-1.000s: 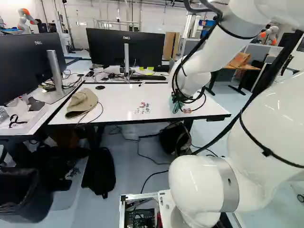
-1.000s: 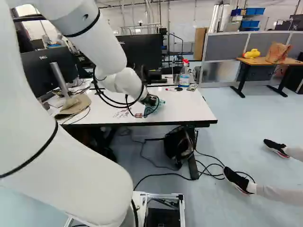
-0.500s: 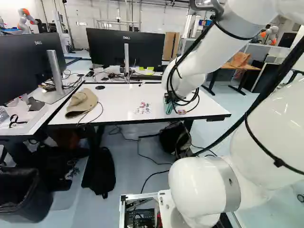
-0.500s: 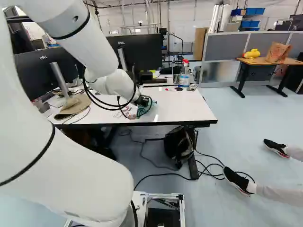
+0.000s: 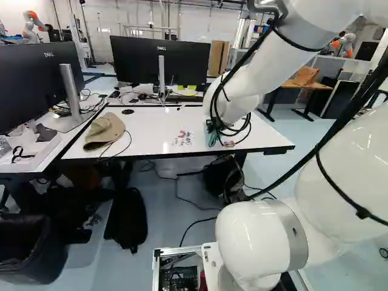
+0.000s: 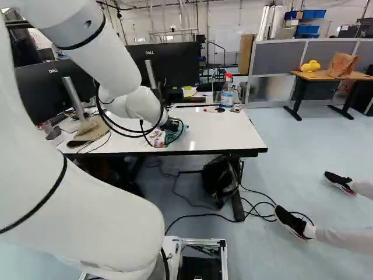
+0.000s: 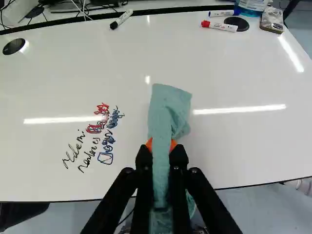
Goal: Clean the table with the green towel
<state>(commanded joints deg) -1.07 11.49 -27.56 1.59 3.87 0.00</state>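
- Claw [image 7: 161, 145] had the green towel [image 7: 168, 105] clenched btwn both pads, loose end poking out ahead!
- Towel was over the table [image 7: 234, 146], near the scribbles [image 7: 96, 128]; touching or not, couldn't tell.
- Best play, prob.: press cloth flat, sweep sideways thru the ink, keep bare fingertips off the top.

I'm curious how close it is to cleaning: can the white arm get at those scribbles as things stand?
Probably yes: the gripper holds the towel just beside the writing, and nothing stands between them on the white tabletop.
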